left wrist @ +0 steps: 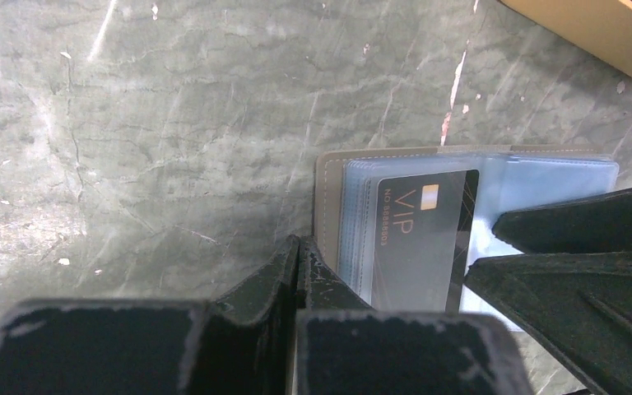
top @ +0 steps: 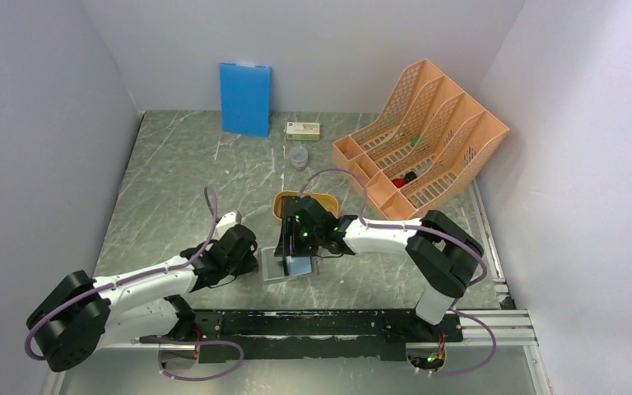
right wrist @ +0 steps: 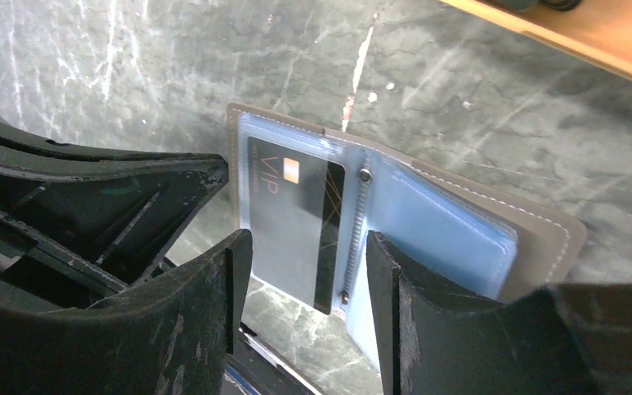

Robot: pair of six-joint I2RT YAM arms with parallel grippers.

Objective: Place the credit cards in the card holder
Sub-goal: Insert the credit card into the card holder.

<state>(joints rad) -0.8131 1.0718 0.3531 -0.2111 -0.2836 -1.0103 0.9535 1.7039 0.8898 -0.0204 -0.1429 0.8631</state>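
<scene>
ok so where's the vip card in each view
top external: too small to tell; its card holder lies mid-table.
left wrist: VIP card right of centre, in the holder's clear sleeve.
right wrist: centre-left, in the holder's left half.
shared landmark: the holder's grey stitched edge.

Top view looks down from behind — both wrist views sit close over the card holder (right wrist: 453,222).
</scene>
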